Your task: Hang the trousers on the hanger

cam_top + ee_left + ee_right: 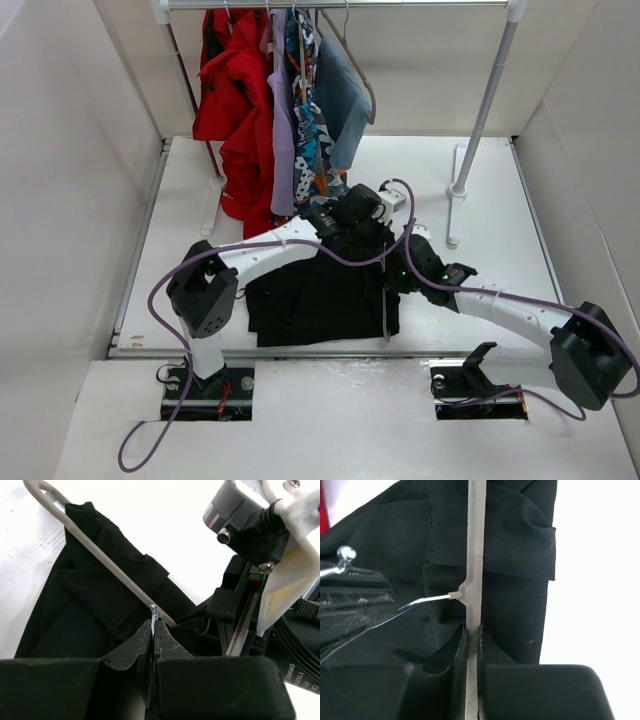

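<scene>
My left pincer [152, 623] clamped the hanger [100, 560] by its wire hook [425, 600], my right pincer [472, 634] by its bar [475, 540]; that wire could slip, shedding the trousers [85, 610].

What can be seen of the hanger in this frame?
The hanger is a thin grey-beige bar frame with a rounded corner and a metal wire hook, resting across the black trousers. The right gripper is shut on its bar beside the hook's root; the left gripper pinches the wire hook.

Matt black cloth trousers [520, 535], smooth plastic hanger [475, 540]
</scene>
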You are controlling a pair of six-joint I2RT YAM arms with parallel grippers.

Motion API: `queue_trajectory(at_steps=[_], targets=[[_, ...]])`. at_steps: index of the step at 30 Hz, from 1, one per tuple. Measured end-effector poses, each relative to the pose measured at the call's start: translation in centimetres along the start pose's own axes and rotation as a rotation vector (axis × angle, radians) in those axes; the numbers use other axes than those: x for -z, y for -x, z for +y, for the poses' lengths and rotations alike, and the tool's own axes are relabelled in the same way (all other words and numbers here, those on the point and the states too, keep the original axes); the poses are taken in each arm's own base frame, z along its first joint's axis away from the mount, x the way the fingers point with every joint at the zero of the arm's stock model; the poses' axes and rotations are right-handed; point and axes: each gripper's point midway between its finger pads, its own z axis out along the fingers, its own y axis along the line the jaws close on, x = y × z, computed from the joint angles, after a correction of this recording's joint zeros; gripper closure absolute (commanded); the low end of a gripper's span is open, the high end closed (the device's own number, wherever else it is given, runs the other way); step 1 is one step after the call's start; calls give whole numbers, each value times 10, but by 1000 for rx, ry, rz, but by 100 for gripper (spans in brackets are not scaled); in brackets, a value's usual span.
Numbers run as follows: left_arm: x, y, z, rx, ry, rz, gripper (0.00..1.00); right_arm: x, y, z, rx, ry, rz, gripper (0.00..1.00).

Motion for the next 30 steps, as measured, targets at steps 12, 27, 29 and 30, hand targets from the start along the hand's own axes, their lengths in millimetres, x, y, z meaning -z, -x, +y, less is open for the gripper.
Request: queue_trajectory(at_steps=[12, 27, 29, 30], targets=[[-2, 0, -4, -6, -21, 22, 75, -9, -3, -1, -49, 49, 19, 100], [56, -11, -32, -175, -127, 11, 43, -7, 29, -30, -113, 149, 36, 100], [89, -10, -40, -240, -162, -80, 54, -8, 29, -29, -108, 177, 47, 100], [103, -12, -43, -274, -183, -125, 57, -9, 29, -29, -107, 193, 47, 100]])
